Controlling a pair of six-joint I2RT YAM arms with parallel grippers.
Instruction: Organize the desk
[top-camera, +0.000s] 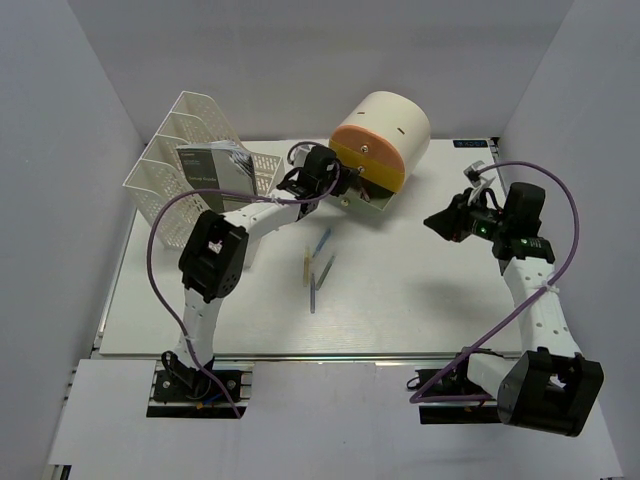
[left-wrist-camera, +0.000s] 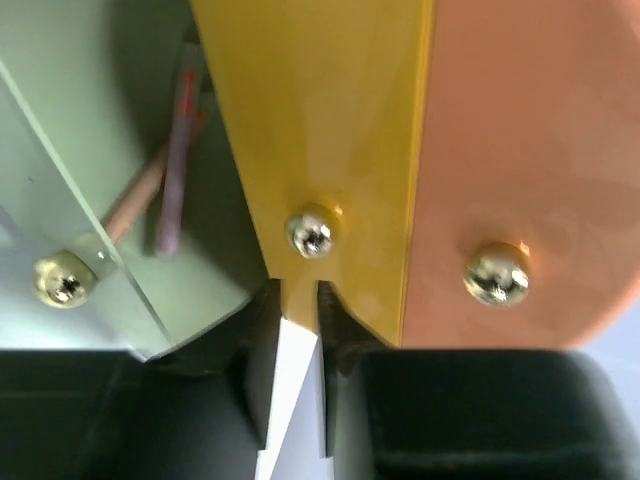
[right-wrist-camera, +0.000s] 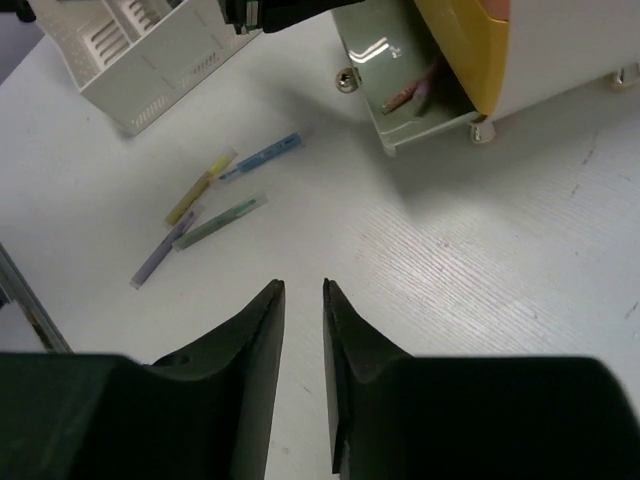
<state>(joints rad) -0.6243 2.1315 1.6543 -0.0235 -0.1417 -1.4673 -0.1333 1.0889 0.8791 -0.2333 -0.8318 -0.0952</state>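
Across the upper middle of the overhead view, the left arm reaches forward from its base at lower left with its elbow bent. The left gripper (top-camera: 342, 180) sits at the yellow front (left-wrist-camera: 330, 120) of the drawer unit (top-camera: 395, 120), fingers parted by a thin slit and gripping nothing. At right, the right gripper (top-camera: 437, 220) hovers over the desk (top-camera: 420, 300), pointing left, fingers narrowly apart and empty. The white desk fills the centre, where coloured pens (top-camera: 315, 268) lie
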